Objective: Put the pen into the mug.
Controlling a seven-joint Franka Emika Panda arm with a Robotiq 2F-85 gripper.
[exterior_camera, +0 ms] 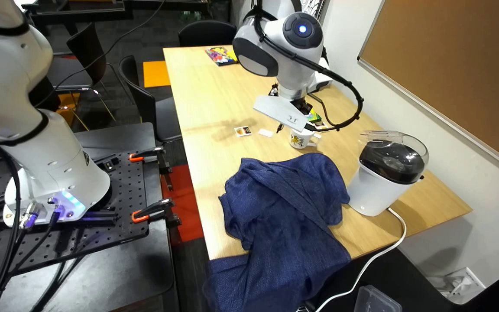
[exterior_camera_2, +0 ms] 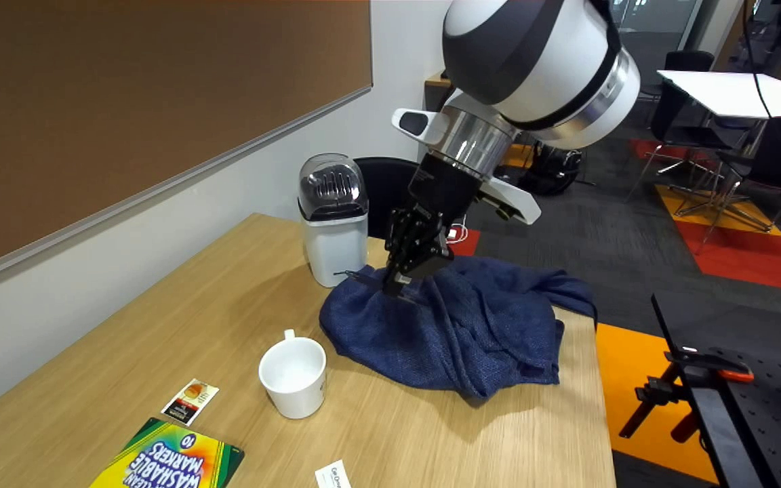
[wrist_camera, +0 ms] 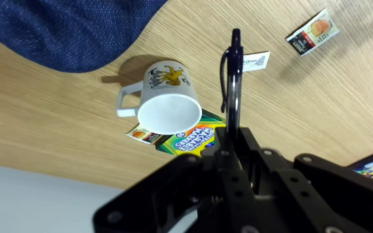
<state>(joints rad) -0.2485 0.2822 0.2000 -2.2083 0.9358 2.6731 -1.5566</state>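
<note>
Along a pale wall (exterior_camera_2: 160, 234) with a brown board (exterior_camera_2: 146, 81) runs a wooden table (exterior_camera_2: 180, 325). At its short end a blue cloth (exterior_camera: 284, 203) hangs over the edge, and a white machine with a dark lid (exterior_camera: 368, 193) stands beside it, toward the wall-side corner. Our mug (wrist_camera: 165, 89) stands upright on the table, between the cloth and a marker box (exterior_camera_2: 173, 454), well inside the edges. As we see in the wrist view, the gripper (wrist_camera: 232, 132) has its jaws closed on the pen (wrist_camera: 234, 79), which it holds in the air, outside the mug. In our judgement, the step in hand is to bring the pen over the opening.

We think that several things could go wrong from here. In an exterior view the pen lies far from vertical; if we lower it so, it would probably strike the rim (wrist_camera: 169, 94) or lie across it. Because the fingers (wrist_camera: 221, 142) are narrow, such a contact could turn the pen in the grip. Its clip (wrist_camera: 222, 81) may also catch. Any sideways push, or a knock on the handle (wrist_camera: 119, 101), could slide or tip the mug, which is probably light. Finally, if we release too early, the pen could drop outside and roll away.
</note>
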